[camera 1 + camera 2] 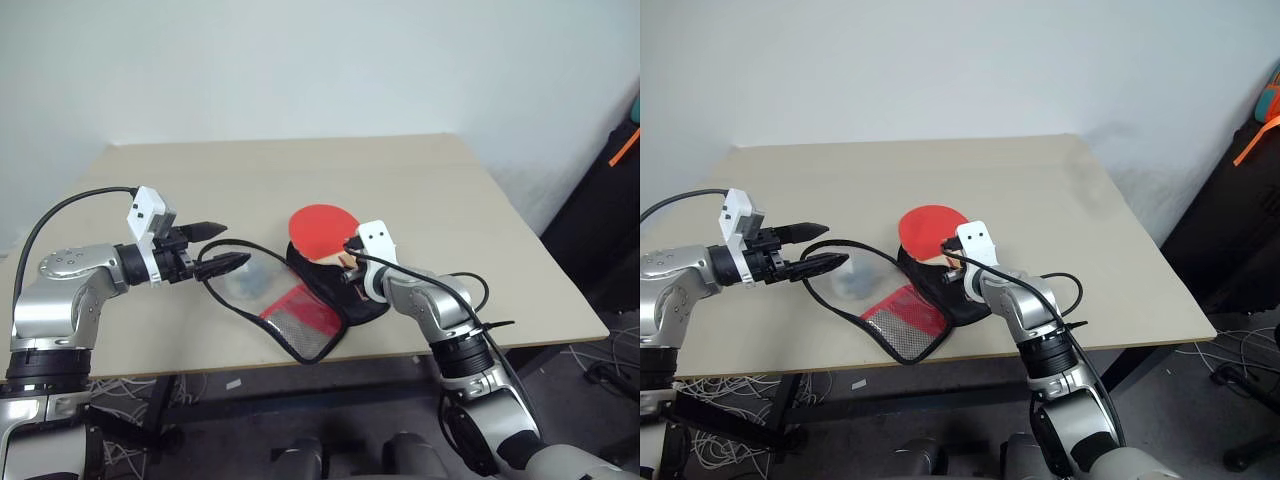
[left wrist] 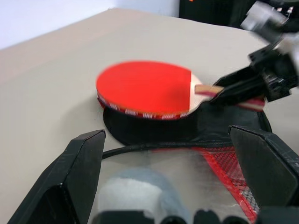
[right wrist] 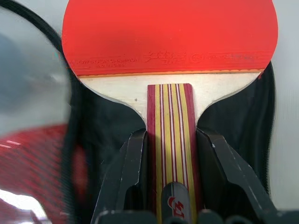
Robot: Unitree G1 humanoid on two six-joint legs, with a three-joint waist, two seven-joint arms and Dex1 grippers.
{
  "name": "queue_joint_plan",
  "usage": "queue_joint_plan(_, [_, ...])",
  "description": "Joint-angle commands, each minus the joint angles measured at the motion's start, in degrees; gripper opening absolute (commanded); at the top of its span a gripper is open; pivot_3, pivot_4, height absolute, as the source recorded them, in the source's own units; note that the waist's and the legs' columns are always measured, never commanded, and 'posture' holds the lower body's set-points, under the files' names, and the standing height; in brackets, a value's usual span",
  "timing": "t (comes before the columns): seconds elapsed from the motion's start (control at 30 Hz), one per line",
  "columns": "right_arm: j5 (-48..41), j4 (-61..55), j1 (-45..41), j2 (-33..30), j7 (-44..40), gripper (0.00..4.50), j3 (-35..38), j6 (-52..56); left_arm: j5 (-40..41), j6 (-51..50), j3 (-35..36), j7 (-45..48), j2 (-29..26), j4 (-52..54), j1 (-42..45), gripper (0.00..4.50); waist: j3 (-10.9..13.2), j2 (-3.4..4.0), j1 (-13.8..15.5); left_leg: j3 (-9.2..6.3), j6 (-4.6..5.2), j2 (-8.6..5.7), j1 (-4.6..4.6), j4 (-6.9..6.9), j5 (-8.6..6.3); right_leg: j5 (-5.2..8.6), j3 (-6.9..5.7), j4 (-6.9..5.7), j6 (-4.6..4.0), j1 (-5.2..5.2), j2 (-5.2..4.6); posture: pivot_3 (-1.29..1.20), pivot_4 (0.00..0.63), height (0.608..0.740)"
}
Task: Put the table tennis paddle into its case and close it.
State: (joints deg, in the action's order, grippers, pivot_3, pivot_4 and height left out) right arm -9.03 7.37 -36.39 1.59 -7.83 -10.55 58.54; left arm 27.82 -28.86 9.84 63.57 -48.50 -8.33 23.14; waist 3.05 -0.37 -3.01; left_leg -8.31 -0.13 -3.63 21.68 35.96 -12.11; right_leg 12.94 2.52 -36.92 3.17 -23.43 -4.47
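Right wrist view shows me my right gripper (image 3: 170,154) clamping the paddle (image 3: 168,42) handle, blade over the case (image 1: 300,300) on the table (image 1: 420,180); left gripper (image 1: 222,247) gapes wide beside the flap.

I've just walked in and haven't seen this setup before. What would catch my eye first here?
The table tennis paddle, its red face up, held by the handle in the right gripper over the black inside of the open case. At the case's other side, the left gripper spreads its fingers at the raised flap.
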Motion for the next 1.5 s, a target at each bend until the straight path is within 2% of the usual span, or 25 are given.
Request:
queue_joint_plan(0.03, [1.6,0.5,-1.4,-0.3,-0.1,1.12,-0.3,-4.1,0.7,-0.4,1.6,-0.7,-0.5,2.4,0.3,4.5,0.0,0.01,0.0,0.0,-0.01,0.01,0.0,0.0,0.0,0.0,0.0,0.0,0.0,0.0,0.01,0.0,0.0,0.739])
queue_joint_plan(0.27, [2.2,4.1,-0.6,-0.1,-0.4,1.12,-0.4,-5.3,1.2,-1.3,3.0,-1.5,-0.9,4.1,-1.1,4.5,0.0,0.01,-0.1,0.0,-0.07,0.2,-0.03,-0.01,-0.03,-0.03,0.05,0.0,-0.06,0.01,0.24,0.0,0.0,0.739])
queue_joint_plan(0.87, [2.6,1.1,-2.2,2.6,-1.0,1.12,-1.6,-3.0,1.0,-1.6,3.1,-1.9,-0.3,4.2,-1.2,4.5,0.0,0.03,0.0,-0.02,-0.11,0.33,-0.04,-0.01,-0.04,-0.09,0.1,0.01,-0.17,-0.03,0.41,0.0,0.0,0.739])
queue_joint_plan(1.5, [3.6,1.8,0.6,-0.3,-2.7,1.12,-5.1,-1.1,1.1,-1.5,3.3,-1.7,-0.4,4.5,-1.7,4.5,0.0,0.03,-0.1,-0.02,-0.13,0.33,-0.06,-0.01,-0.05,-0.09,0.1,0.02,-0.17,0.0,0.42,0.0,0.0,0.739])
